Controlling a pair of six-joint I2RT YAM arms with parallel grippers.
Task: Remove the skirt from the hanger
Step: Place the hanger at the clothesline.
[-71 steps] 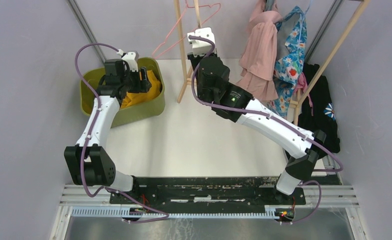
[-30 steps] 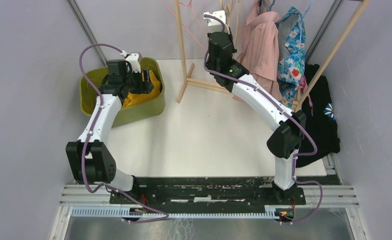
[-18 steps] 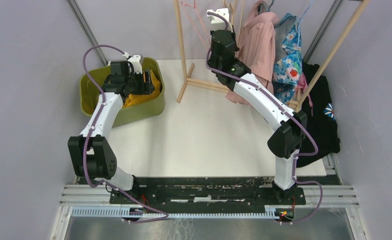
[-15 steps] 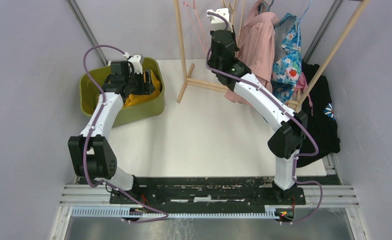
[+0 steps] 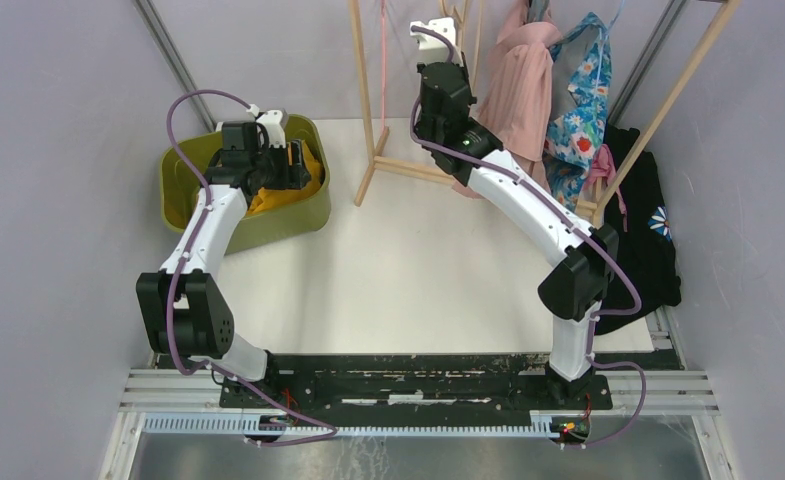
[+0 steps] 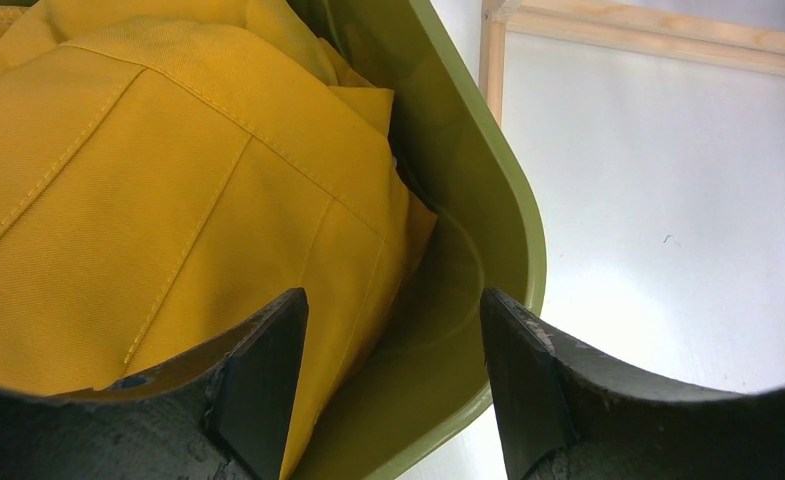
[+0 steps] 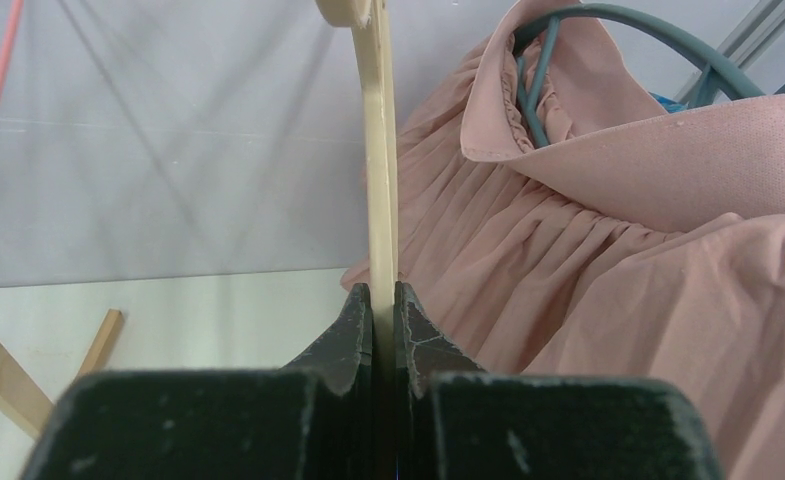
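We see the yellow skirt bunched in the bin under the left gripper, jaws apart and empty, right gripper clenched on a wood strip; cloth looks soft, light, best pinched at a seam fold.

The left arm and the right arm have white links, black joints, purple cables and black, scuffed fingers.
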